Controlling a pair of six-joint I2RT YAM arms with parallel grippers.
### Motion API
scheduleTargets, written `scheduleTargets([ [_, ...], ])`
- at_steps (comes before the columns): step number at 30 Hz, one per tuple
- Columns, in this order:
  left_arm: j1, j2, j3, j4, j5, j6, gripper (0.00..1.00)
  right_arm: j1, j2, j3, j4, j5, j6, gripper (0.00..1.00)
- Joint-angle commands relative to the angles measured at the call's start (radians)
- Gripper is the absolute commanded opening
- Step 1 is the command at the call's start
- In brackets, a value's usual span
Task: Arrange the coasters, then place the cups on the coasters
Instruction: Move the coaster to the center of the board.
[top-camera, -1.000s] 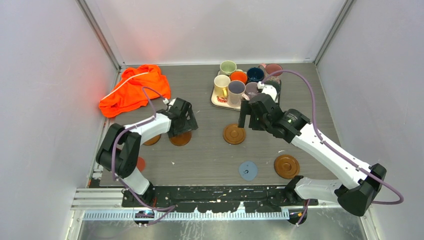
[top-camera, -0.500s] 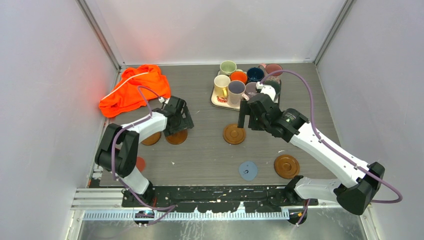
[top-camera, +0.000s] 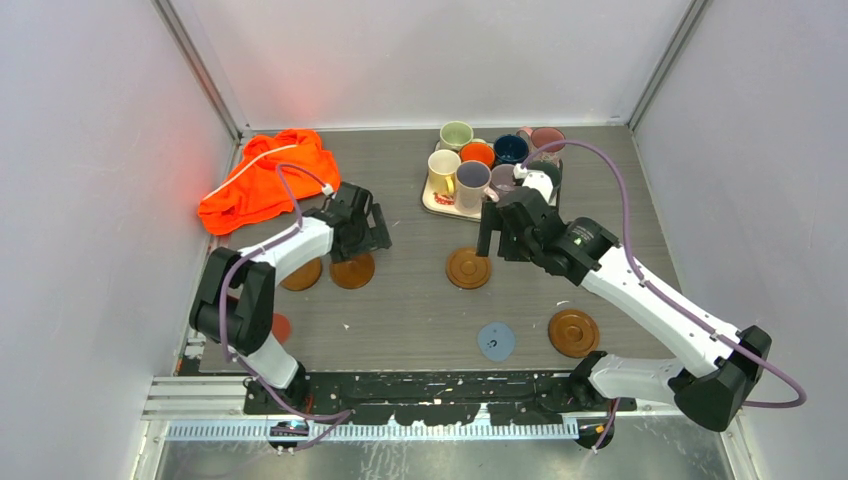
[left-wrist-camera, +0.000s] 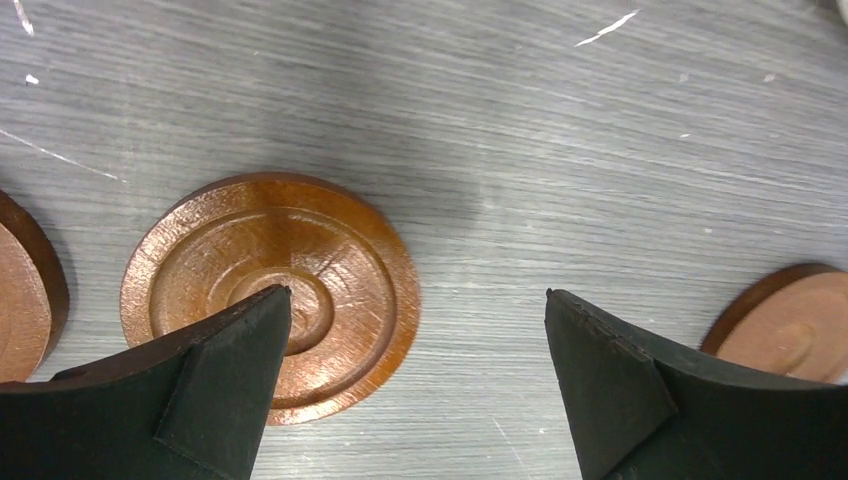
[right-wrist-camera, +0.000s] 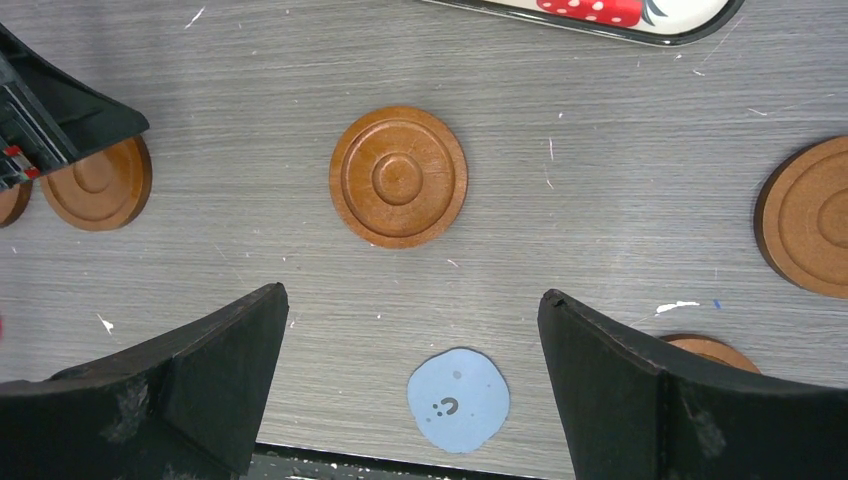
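Observation:
Brown wooden coasters lie at left (top-camera: 303, 275), left of centre (top-camera: 353, 271), centre (top-camera: 468, 268) and front right (top-camera: 573, 333). A light-blue coaster (top-camera: 497, 341) and a red one (top-camera: 282, 326) lie near the front edge. Several cups, among them cream (top-camera: 443, 170), lilac-grey (top-camera: 472, 180) and orange (top-camera: 477, 153), stand on the strawberry-print tray (top-camera: 437, 205). My left gripper (top-camera: 363, 235) hangs open just behind the left-of-centre coaster (left-wrist-camera: 300, 270), holding nothing (left-wrist-camera: 418, 292). My right gripper (top-camera: 503, 240) is open and empty above the centre coaster (right-wrist-camera: 398, 178), in front of the tray (right-wrist-camera: 412, 290).
An orange cloth (top-camera: 265, 180) is bunched at the back left. Walls enclose the table on three sides. The right wrist view shows the light-blue coaster (right-wrist-camera: 458, 400) by the front edge and another brown coaster (right-wrist-camera: 810, 215) at right.
My left gripper has drawn back and slightly left, off the left-of-centre brown coaster, which now shows more fully. That coaster has shifted slightly left; the right arm and all other coasters have stayed put.

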Motion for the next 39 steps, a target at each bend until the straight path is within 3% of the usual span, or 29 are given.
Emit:
scheduleTargets([
  [1,-0.024,-0.057,0.082,-0.032,0.037,0.024,1.00,0.005,-0.044,0.038,0.000,0.027,-0.015,1.00],
  [10,-0.182,0.009,0.188,-0.043,0.037,-0.009,1.00,0.004,-0.082,0.040,-0.016,0.051,-0.004,1.00],
  [23,-0.421,0.265,0.446,-0.045,0.033,-0.056,1.00,0.005,-0.124,0.046,-0.059,0.089,0.002,1.00],
  [39,-0.546,0.488,0.657,-0.066,0.061,-0.068,1.00,0.005,-0.140,0.048,-0.084,0.106,0.008,1.00],
])
